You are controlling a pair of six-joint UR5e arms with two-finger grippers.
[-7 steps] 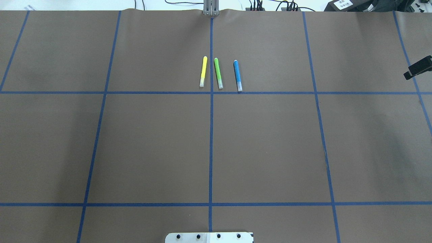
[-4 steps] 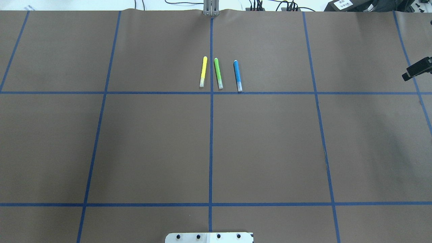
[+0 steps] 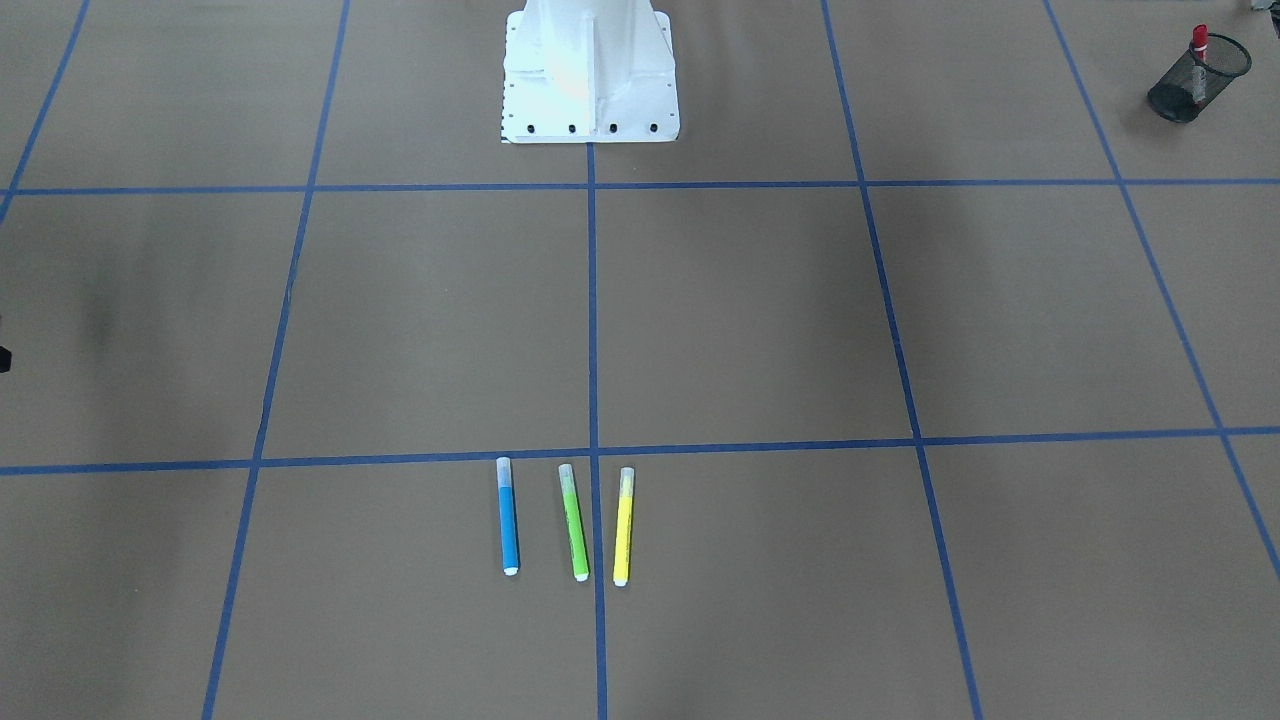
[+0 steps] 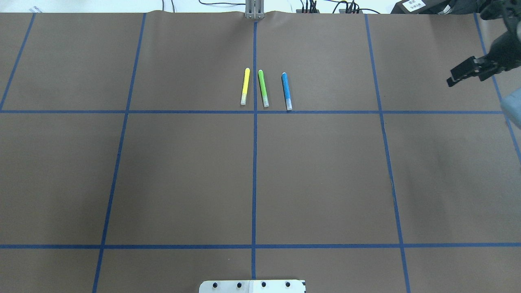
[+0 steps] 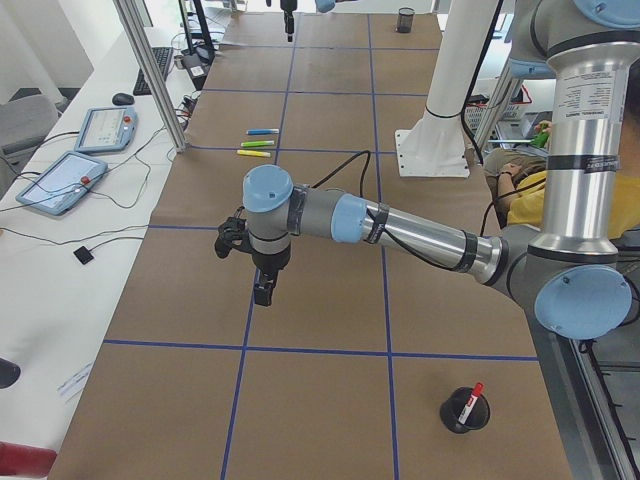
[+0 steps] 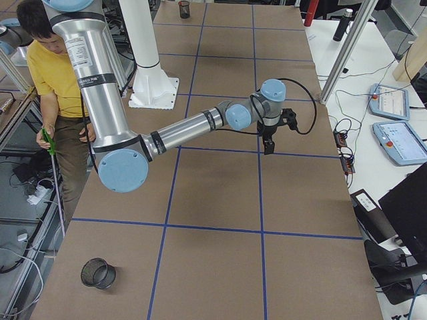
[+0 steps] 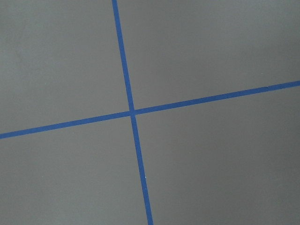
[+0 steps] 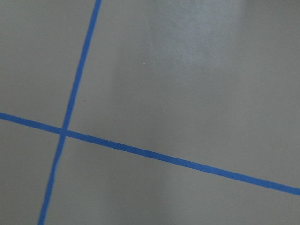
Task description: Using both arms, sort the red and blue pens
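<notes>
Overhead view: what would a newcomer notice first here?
Three slim markers lie side by side in the far middle of the table: a yellow marker, a green marker and a blue pen. The right gripper hangs over the table's right edge, well away from them. In the front-facing view, a red pen stands in a black mesh cup far off on the robot's left.

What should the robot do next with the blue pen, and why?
Probably swing the right gripper toward the blue pen. The red pen already stands in the mesh cup at the robot's left, while the blue one lies untouched on the table's right half, beside the green marker.
</notes>
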